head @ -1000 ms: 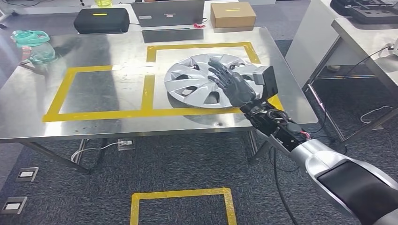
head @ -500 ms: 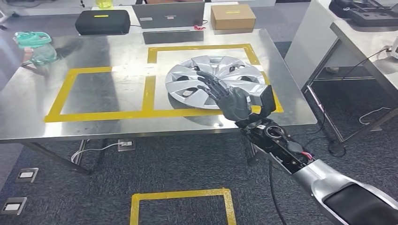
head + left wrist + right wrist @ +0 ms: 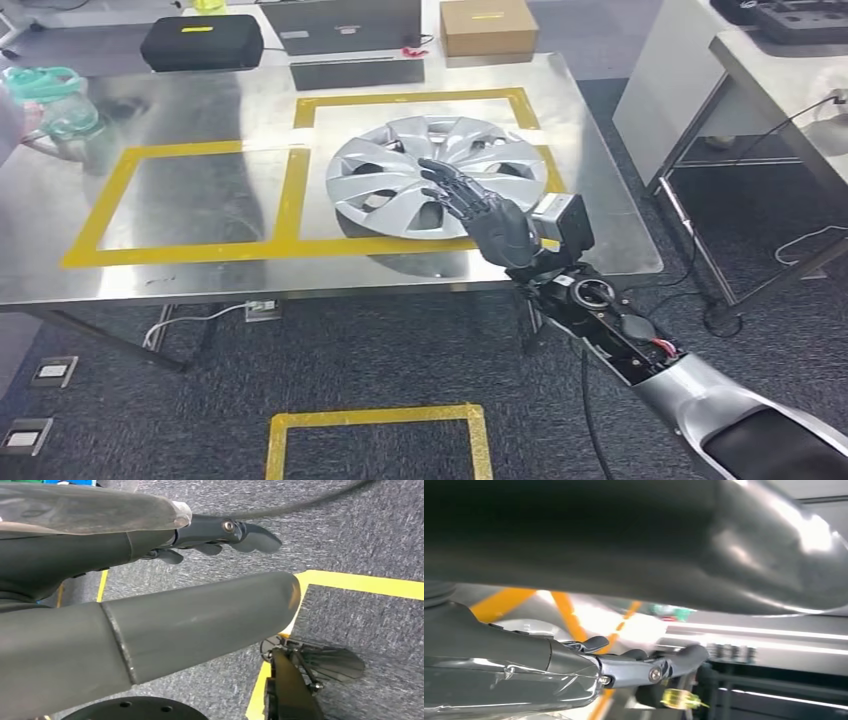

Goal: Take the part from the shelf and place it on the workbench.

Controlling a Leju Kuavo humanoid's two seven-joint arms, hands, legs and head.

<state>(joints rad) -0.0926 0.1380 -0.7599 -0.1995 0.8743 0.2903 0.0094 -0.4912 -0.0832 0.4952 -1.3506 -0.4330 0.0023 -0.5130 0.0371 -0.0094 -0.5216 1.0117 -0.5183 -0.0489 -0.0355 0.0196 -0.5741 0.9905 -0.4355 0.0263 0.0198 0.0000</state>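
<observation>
Hubcap (image 3: 437, 176) lying on the workbench (image 3: 200, 270), one only.
Right hand (image 3: 478, 213) hovers above it, fingers spread, empty, hiding its near rim.

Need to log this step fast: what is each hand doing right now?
Left hand: open, fingers straight, holding nothing, above the carpet.
Right hand: open, fingers spread over the hubcap, not gripping it.
</observation>
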